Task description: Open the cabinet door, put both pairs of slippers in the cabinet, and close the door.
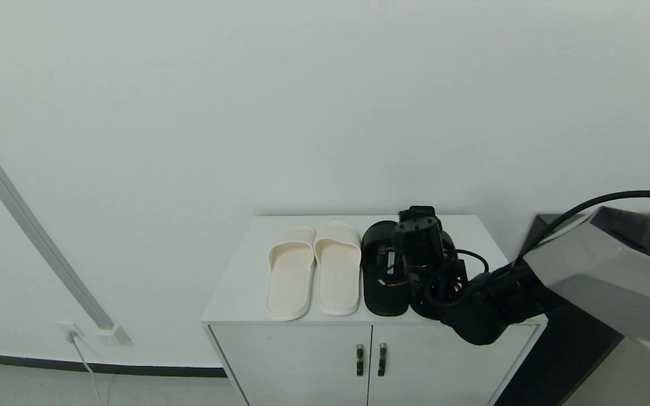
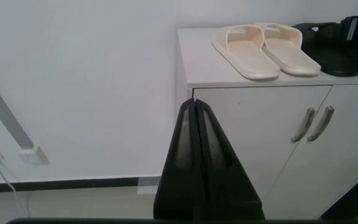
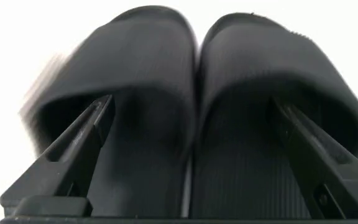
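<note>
The right gripper (image 3: 192, 102) is spread wide and holds nothing, its jaws each in line with one strap of the black slippers (image 3: 197, 93), which lie on the cabinet (image 1: 235, 304) top at 3 o'clock of the cream slippers (image 1: 313, 270). The left gripper (image 2: 194, 102) is pressed closed and empty at the cabinet's 9 o'clock side. Risk: the doors (image 1: 302, 361) are unopened, and a squeeze may buckle the soft pair, dropping one.

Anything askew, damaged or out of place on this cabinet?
Nothing is damaged or spilled. The cream slippers and black slippers lie neatly side by side on the cabinet top. One oddity: the right tool is open at the black pair while both cabinet doors are shut.
</note>
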